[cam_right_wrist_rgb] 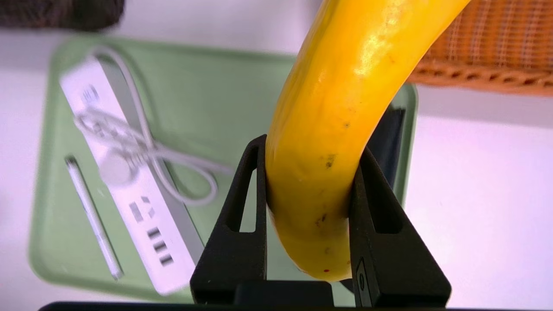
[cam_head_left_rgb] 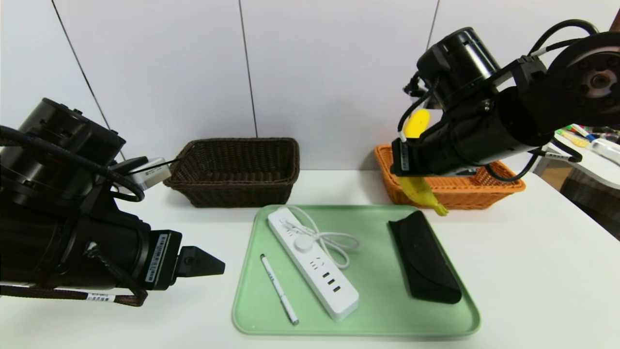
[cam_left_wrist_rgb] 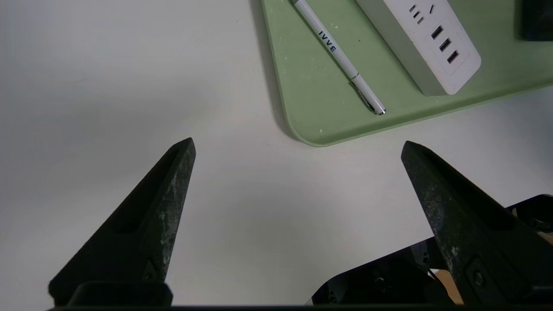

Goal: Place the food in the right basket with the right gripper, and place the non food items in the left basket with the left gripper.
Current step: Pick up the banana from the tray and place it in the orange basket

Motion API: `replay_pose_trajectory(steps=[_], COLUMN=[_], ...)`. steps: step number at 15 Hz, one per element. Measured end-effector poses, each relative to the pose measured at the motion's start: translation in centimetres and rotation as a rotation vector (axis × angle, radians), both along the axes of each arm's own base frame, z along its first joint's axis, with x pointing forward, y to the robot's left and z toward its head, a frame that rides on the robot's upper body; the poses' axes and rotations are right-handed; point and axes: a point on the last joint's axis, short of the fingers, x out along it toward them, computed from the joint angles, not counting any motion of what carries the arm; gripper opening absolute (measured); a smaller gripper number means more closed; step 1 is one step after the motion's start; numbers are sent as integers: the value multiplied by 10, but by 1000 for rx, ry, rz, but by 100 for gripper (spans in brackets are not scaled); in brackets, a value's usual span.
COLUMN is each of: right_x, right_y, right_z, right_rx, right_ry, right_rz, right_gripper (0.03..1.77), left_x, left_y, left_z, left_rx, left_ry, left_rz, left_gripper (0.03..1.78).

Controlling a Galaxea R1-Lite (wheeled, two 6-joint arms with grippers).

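My right gripper is shut on a yellow banana, held in the air above the tray's far right corner, just in front of the orange basket. The banana hangs in front of the basket's near rim. On the green tray lie a white power strip with its coiled cord, a white pen and a black case. The dark brown basket stands at the back left. My left gripper hovers open over bare table beside the tray's near left corner.
A white wall rises right behind both baskets. A side table with coloured items stands past the right table edge. Bare white table lies left and right of the tray.
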Motion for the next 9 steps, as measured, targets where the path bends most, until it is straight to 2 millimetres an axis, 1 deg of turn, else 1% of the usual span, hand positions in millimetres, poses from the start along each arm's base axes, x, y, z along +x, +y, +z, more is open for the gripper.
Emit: replay_pose_trajectory(steps=[6,9], right_x=[44,56], right_y=[-30,-45], right_z=[-12,-19], right_rx=[-7,-48], right_ry=[-78,-73], right_rz=[-188,-244], right_gripper=[51,51], left_x=[0,0], left_y=[0,0], left_z=[-1,-2], left_rx=[1,3], left_ry=[6,6], left_rz=[3,2], left_gripper=[169,169])
